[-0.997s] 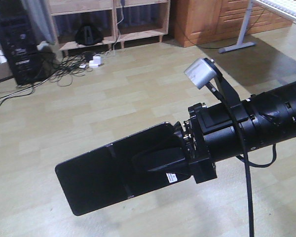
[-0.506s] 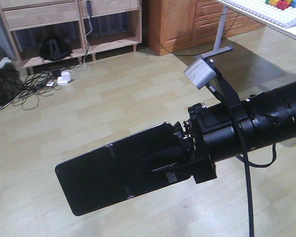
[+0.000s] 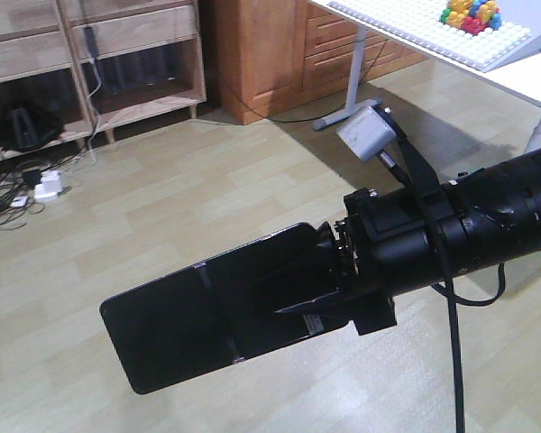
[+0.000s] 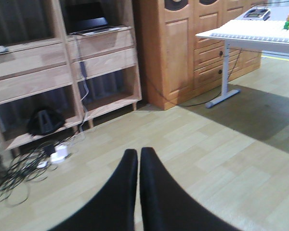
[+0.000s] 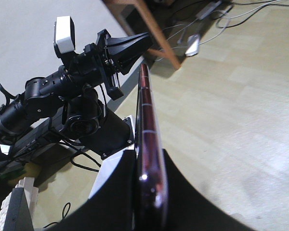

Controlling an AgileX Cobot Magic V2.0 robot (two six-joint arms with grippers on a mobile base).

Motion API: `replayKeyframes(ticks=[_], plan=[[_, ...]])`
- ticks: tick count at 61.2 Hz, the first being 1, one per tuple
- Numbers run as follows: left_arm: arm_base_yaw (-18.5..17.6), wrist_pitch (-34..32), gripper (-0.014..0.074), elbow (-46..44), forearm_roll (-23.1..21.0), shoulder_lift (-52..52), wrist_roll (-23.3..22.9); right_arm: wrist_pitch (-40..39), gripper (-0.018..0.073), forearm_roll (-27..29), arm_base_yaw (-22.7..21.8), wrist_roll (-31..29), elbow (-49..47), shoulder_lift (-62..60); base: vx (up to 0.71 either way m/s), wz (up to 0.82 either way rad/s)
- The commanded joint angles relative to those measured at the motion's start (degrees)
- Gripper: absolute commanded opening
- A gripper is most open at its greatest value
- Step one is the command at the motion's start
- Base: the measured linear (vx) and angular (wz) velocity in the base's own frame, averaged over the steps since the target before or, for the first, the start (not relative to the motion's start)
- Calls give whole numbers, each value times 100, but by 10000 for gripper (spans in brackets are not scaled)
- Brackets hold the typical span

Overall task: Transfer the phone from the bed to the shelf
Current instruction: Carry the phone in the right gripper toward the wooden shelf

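The phone [image 3: 171,325], a thin black slab, is held flat above the wooden floor with my right gripper [image 3: 252,296] shut on its near end. In the right wrist view the phone [image 5: 145,110] runs edge-on, its pinkish rim showing, between my right gripper [image 5: 148,156] and its two black fingers. My left gripper [image 4: 138,153] is shut with nothing in it, hanging over the floor and pointing towards the shelf [image 4: 101,43]. The shelf [image 3: 135,32] stands at the far left across the floor. The bed is out of view.
An orange-brown cabinet [image 3: 261,54] stands right of the shelf. A white table [image 3: 433,41] with coloured bricks [image 3: 469,13] sits at the far right on a grey leg [image 3: 343,90]. Cables and a white plug block [image 3: 45,187] lie on the floor. A laptop [image 4: 89,24] rests on an upper board.
The front view has swung right: shelf and cables slid left, cabinet and white table came in. The phone stays in my right gripper, unchanged in the frame.
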Motion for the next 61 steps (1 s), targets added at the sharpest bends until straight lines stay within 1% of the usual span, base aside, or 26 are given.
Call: replayKeyframes(ticks=[1,29,61], plan=[[-12,-419,1,-146,-25,-29,-22,460,-1,507,-2,-20,-148,-181,47,-23],[-12,-419,1,-146,-25,-29,-22,460,-1,507,-2,-20,-148,-181,48,-17],[-12,-419,1,-146,-25,-29,-22,460,-1,507,-2,-20,-148,-181,50,-5]])
